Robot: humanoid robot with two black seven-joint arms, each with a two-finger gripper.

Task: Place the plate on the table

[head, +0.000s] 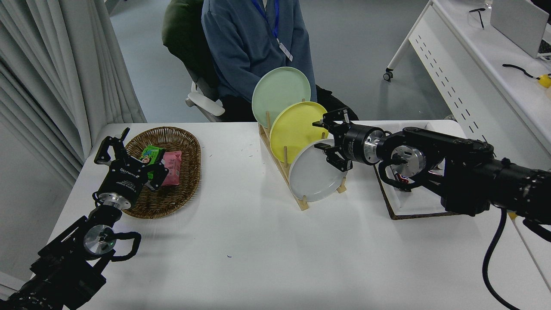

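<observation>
The light-grey plate [311, 176] stands on edge in the front slot of a wooden rack [282, 170] on the white table [258, 249]. My right gripper [320, 136] is open at the plate's upper right rim. One finger is in front of the rim and the other is above it, near the yellow plate [292, 129]. Whether a finger touches the grey plate I cannot tell. My left gripper [112, 144] is open and parked at the lower left, beside a wicker basket.
A pale green plate [280, 91] stands at the rack's back. The wicker basket [181, 189] holds snack packs. A white tray [415, 202] with a candy bar lies under my right arm. A person [254, 38] sits at the far side.
</observation>
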